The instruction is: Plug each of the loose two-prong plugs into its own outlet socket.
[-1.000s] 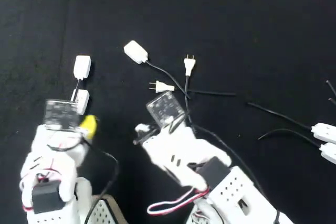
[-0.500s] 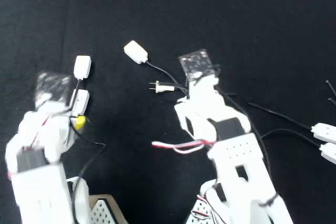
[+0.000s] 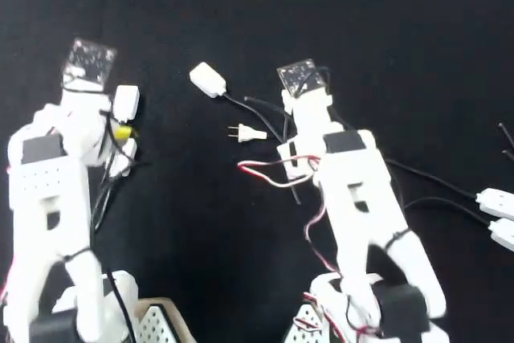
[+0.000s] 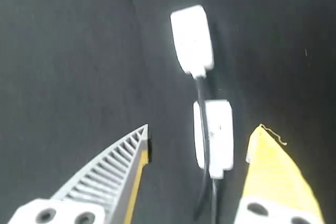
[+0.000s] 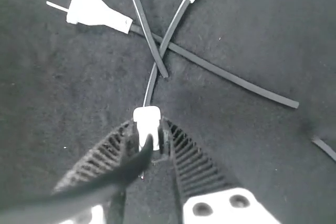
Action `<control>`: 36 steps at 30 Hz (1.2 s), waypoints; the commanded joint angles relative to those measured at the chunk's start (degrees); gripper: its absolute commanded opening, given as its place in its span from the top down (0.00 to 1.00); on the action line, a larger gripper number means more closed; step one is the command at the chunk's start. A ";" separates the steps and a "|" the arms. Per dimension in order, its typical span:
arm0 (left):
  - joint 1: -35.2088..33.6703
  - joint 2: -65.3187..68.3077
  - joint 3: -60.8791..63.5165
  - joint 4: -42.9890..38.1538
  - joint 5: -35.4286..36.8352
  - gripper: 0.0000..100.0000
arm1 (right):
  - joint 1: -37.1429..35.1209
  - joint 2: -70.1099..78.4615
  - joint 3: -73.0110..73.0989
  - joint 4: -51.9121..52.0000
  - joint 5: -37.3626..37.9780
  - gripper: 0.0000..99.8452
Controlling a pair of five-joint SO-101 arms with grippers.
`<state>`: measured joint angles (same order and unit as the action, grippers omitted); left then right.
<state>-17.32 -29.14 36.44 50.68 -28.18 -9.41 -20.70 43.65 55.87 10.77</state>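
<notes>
White two-prong plug gripped in the right gripper's closed fingers, second white plug lying loose on the black counter, left gripper's fingers held open above a white rectangular outlet socket.

A white two-prong plug lies flat near the middle of the black table, prongs pointing toward the left edge. A held plug, also white, is clamped by its body in the right gripper, prongs hidden. A tilted white outlet socket on a black cord lies just beyond the loose plug. Near the left edge, a far-left socket and a near-left socket lie end to end. At the right edge, an upper right socket and a lower right socket sit side by side.
</notes>
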 commanded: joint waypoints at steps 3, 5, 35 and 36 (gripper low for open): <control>4.97 13.71 -7.69 -8.09 2.73 0.70 | 0.79 1.45 -3.74 -0.62 0.53 0.99; 5.67 20.22 -11.38 -9.93 2.81 0.70 | 0.79 1.45 -3.74 -0.62 0.53 0.99; 1.71 93.10 -116.26 44.48 4.22 0.70 | 0.62 1.89 -3.56 -0.62 1.41 0.99; 1.71 94.15 -117.76 45.36 3.34 0.70 | 0.62 1.89 -3.56 -0.62 1.41 0.99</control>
<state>-14.77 64.40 -74.15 93.76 -23.34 -9.41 -18.68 42.95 55.78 11.74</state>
